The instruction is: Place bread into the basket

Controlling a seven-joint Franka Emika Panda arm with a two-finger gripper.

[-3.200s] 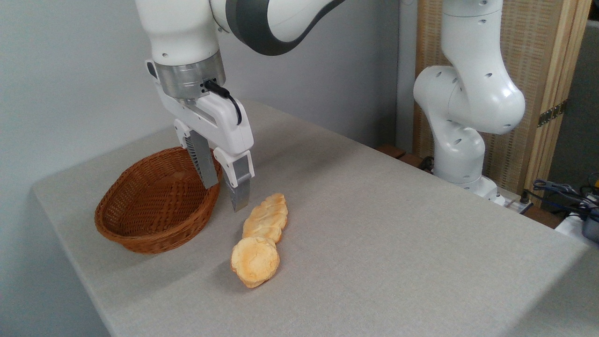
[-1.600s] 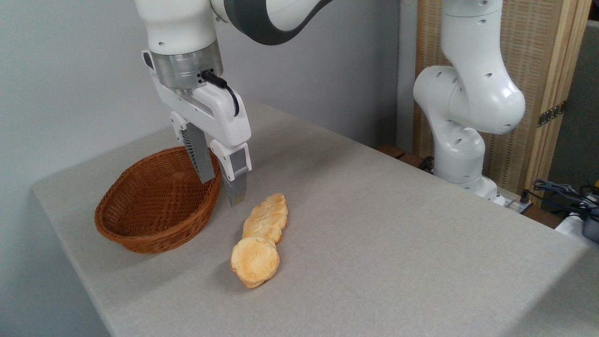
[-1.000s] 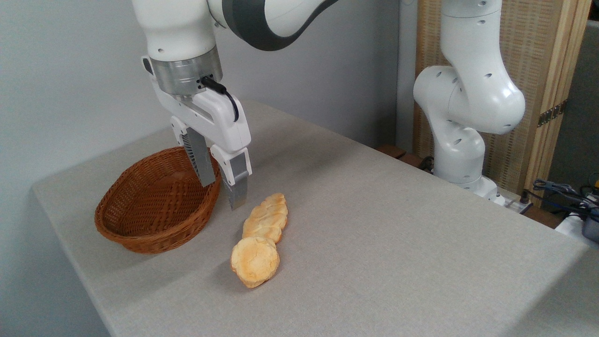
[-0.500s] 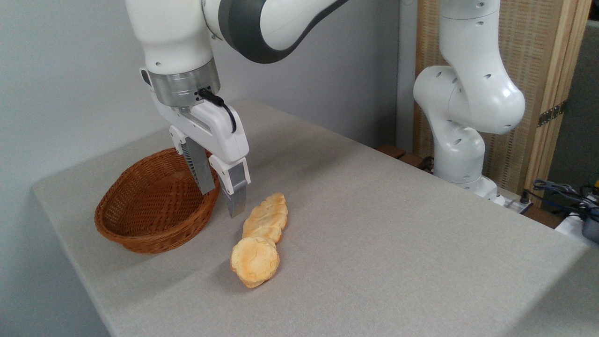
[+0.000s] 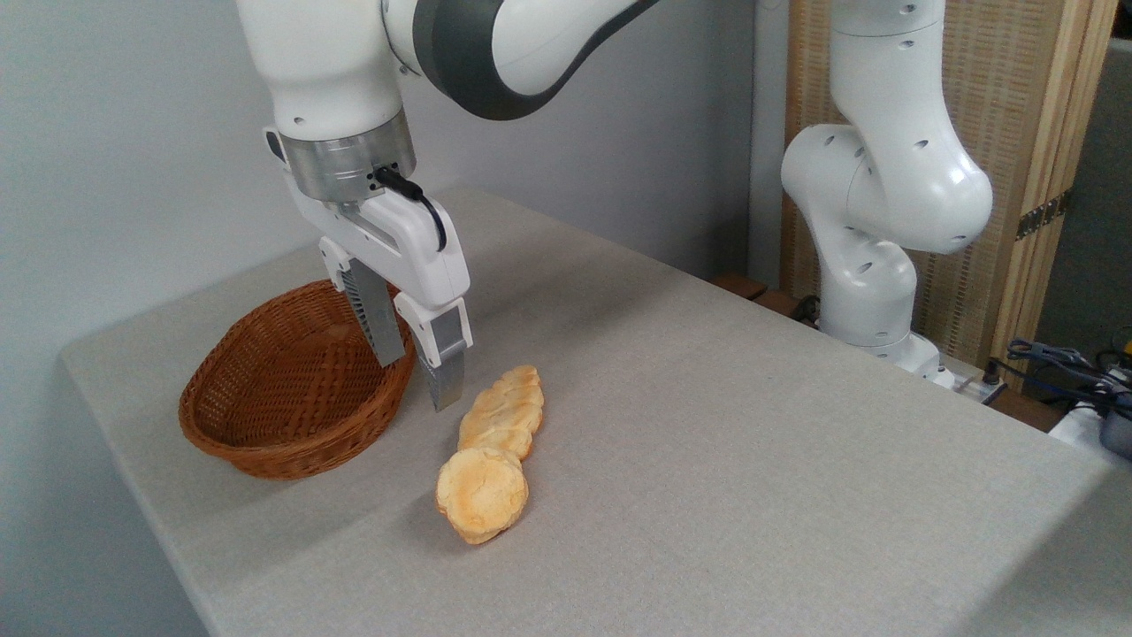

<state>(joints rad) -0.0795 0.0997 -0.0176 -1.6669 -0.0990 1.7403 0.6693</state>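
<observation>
Scene: a white robot arm [image 5: 884, 177] stands at the far right edge of a grey table [image 5: 707, 460], reaching across to the left side.
Claw: the gripper [image 5: 416, 380] points downward with its two grey fingers [image 5: 447, 372] spread apart and nothing between them; it is open and empty.
Claw position: it hangs in the air over the right end of the basket's rim, one finger in front of the basket's inside, the other just outside it, above the table.
Bread: the small round bun [image 5: 482, 493], golden-orange with a paler top, lies on the table toward the near edge, to the right of the basket and apart from it. It is not in the basket.
Pastry: a longer ridged pastry [image 5: 504, 411] lies just behind the bun, its near end touching or almost touching the bun.
Basket: the oval reddish-brown wicker basket [image 5: 265, 442] sits on the left part of the table, with nothing inside it.
Background: a pale wall, and a wooden screen [image 5: 1017, 133] behind the arm's base.
</observation>
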